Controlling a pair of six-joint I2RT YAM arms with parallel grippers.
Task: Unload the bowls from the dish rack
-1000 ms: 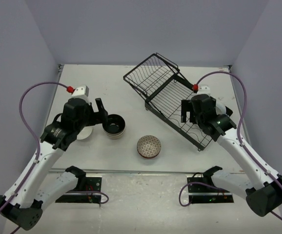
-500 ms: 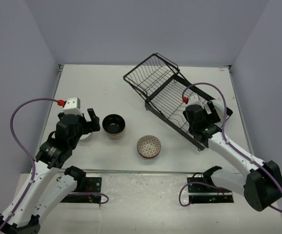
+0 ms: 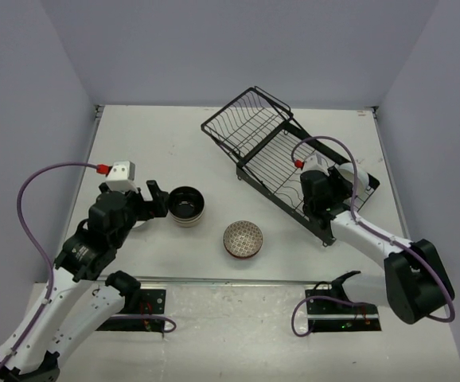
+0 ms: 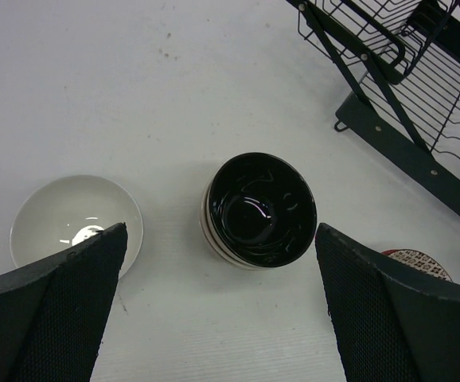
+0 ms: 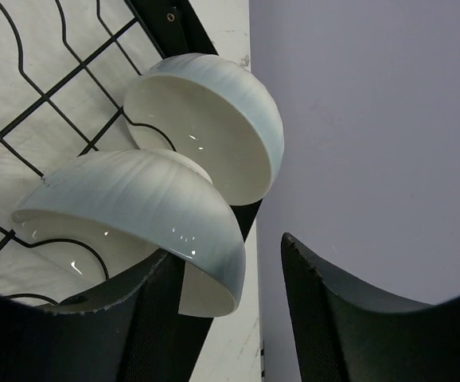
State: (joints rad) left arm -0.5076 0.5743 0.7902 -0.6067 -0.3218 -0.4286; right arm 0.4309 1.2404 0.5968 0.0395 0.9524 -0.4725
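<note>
The black wire dish rack (image 3: 271,153) lies diagonally at the back right. Two plain white bowls stand on edge at its right end: a nearer one (image 5: 134,203) and a farther one (image 5: 214,119). My right gripper (image 3: 348,181) straddles the nearer bowl's rim, one finger inside it (image 5: 134,318) and the other (image 5: 349,310) outside with a gap left, so it is open (image 5: 231,255). My left gripper (image 3: 152,200) hangs wide open (image 4: 220,239) above the table, over the tan bowl with the black inside (image 4: 260,208).
A white bowl (image 4: 71,219) sits left of the tan bowl (image 3: 186,205), partly under my left arm. A brown speckled bowl (image 3: 243,238) rests at the table's front middle. The rack's raised basket section (image 3: 246,119) stands at the back. Walls close in on both sides.
My right gripper has swung down to the rack's right end and its jaws have narrowed around the white bowl's rim. My left arm has drawn back from the tan bowl, still open.
</note>
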